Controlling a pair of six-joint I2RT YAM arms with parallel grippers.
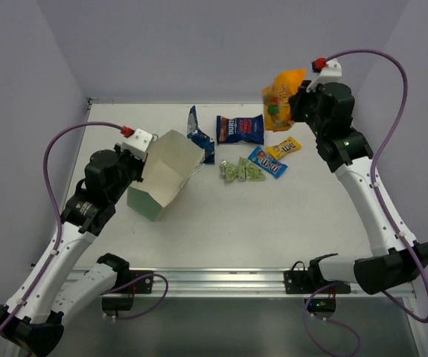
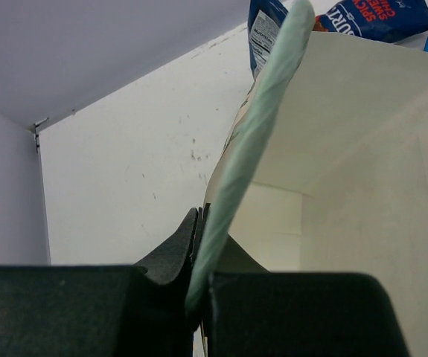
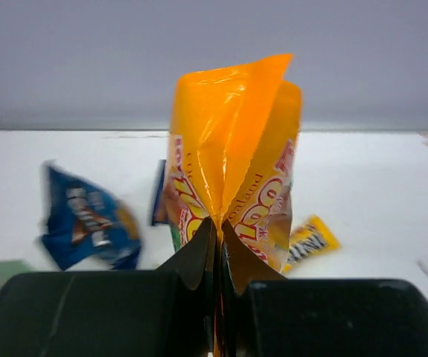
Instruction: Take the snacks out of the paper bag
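Observation:
The mint-green paper bag (image 1: 164,175) is tipped on its side at centre left, its mouth facing right. My left gripper (image 1: 141,160) is shut on the bag's rim (image 2: 254,141), seen edge-on in the left wrist view. High at the back right, my right gripper (image 1: 294,104) is shut on the orange pouch (image 1: 282,98), which hangs above the table (image 3: 232,160). On the table lie two dark blue chip bags (image 1: 240,129) (image 1: 199,134), pale green sachets (image 1: 240,170), a blue candy pack (image 1: 267,161) and a yellow candy pack (image 1: 283,149).
Grey walls close in the white table (image 1: 273,223) at the back and both sides. A metal rail (image 1: 214,279) with the arm bases runs along the near edge.

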